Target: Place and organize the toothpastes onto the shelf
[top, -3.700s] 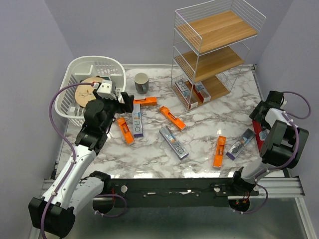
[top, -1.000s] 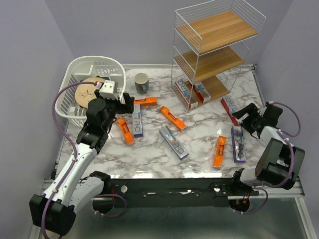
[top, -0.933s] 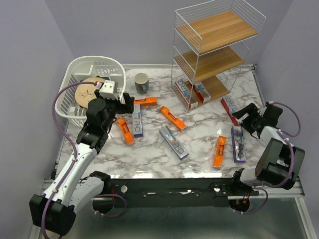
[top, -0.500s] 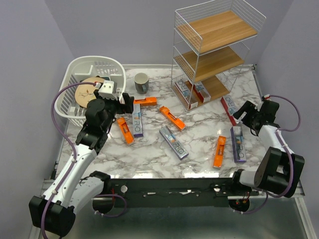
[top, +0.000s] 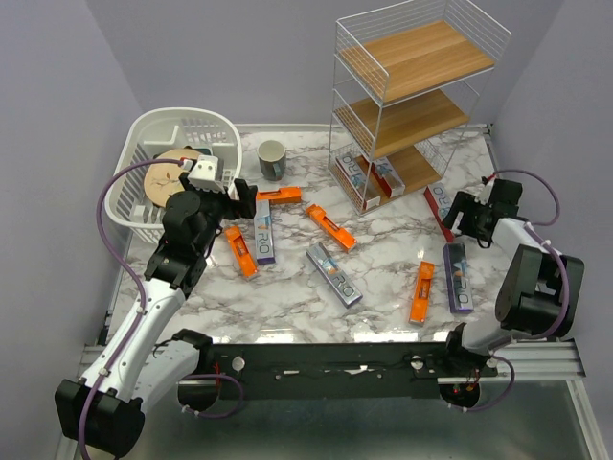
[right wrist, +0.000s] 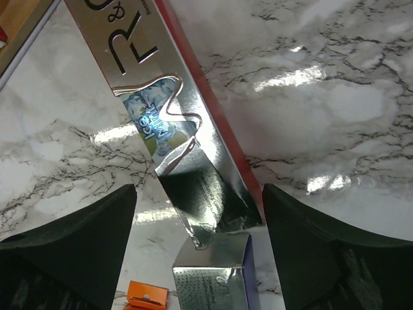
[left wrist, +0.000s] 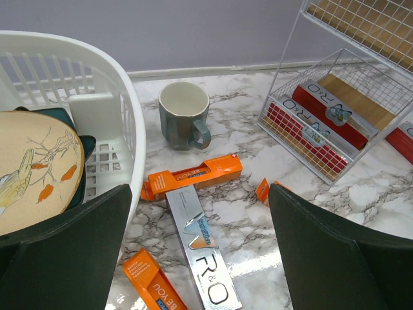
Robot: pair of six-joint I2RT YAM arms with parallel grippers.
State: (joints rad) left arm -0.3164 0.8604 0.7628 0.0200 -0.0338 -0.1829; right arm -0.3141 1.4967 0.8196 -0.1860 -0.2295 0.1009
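Right gripper (top: 462, 217), jaws apart, hovers over the red-sided toothpaste box (right wrist: 169, 123) lying on the table (top: 383, 287) beside the shelf (top: 421, 57). An off-centre squeeze could skid that glossy box away. Left gripper (top: 239, 196) gapes, empty.

Your left arm (top: 144, 316) wears glossy white shells between black joint housings. A lilac cable (top: 102, 206) loops off its left side up to a white camera block (top: 205, 173) at the wrist. Your right arm (top: 534, 287) is mostly bulky black housings with one slim white link (top: 523, 234) and its own lilac cable (top: 525, 173). The left pincer (left wrist: 203, 255) and right pincer (right wrist: 200, 252) both have broad, matte, near-black fingers (left wrist: 61, 258).
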